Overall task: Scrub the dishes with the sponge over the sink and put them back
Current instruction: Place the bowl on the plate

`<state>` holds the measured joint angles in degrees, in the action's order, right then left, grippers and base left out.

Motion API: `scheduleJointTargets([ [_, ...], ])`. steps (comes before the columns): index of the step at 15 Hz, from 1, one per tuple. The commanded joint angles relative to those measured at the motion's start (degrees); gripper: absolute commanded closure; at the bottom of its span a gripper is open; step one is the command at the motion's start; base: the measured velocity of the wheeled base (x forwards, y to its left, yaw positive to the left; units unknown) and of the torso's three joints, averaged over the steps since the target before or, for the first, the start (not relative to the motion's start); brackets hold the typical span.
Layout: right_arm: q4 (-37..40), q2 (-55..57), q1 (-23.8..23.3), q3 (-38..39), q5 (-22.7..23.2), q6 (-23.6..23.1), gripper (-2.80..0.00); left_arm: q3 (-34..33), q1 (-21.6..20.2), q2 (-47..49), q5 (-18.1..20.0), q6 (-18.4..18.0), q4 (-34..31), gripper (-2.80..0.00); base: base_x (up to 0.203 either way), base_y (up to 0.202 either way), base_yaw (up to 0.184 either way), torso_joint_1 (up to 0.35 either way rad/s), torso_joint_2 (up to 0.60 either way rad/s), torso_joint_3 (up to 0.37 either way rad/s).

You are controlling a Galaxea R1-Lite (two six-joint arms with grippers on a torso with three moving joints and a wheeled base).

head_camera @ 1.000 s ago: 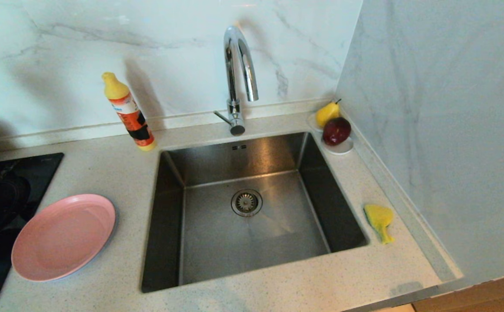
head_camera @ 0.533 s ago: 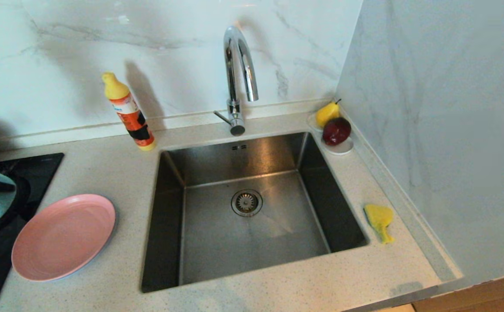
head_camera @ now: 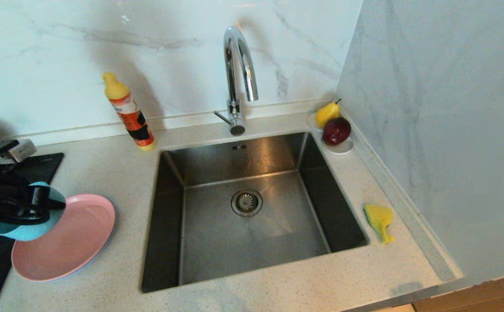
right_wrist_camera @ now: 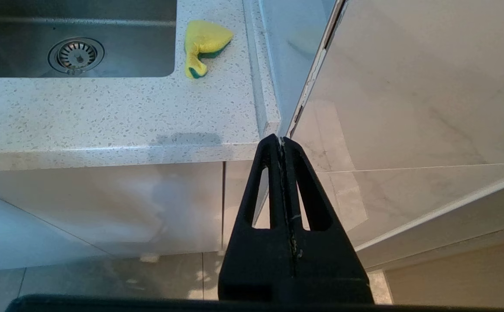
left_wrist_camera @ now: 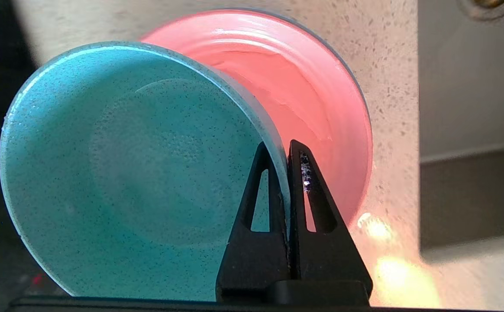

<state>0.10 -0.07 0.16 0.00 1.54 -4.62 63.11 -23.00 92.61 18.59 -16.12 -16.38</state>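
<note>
I'm carrying the teal bowl (left_wrist_camera: 117, 173) by its rim, left gripper (left_wrist_camera: 287, 149) pinched tight on it, over the pink plate (head_camera: 68, 238) on the left tabletop (head_camera: 278, 286), about to set it on the plate. Sponge (head_camera: 379, 220) is lying right of the sink. Right gripper (right_wrist_camera: 283, 145) is parked low, closed, holding nothing.

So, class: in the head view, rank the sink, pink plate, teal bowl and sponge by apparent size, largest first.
1. sink
2. pink plate
3. teal bowl, raised nearer the camera and partly hidden by the left gripper
4. sponge
</note>
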Motion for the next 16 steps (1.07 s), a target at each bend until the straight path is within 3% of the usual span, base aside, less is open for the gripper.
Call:
scheduleJointTargets([
  [1, 0.0, 0.0, 0.0, 0.0, 0.0, 0.0, 0.0, -5.2, 3.1, 1.0, -2.8, 0.6, 6.8, 0.0, 0.0, 0.0, 0.0, 0.0, 0.0, 0.0],
  [12, 0.0, 0.0, 0.0, 0.1, 0.0, 0.0, 0.0, -6.6, 3.5, 7.1, -5.8, 2.2, 15.2, 0.0, 0.0, 0.0, 0.0, 0.0, 0.0, 0.0],
  [16, 0.0, 0.0, 0.0, 0.0, 0.0, 0.0, 0.0, -6.3, 3.5, 7.4, -6.0, 2.4, 15.4, 0.0, 0.0, 0.0, 0.0, 0.0, 0.0, 0.0],
])
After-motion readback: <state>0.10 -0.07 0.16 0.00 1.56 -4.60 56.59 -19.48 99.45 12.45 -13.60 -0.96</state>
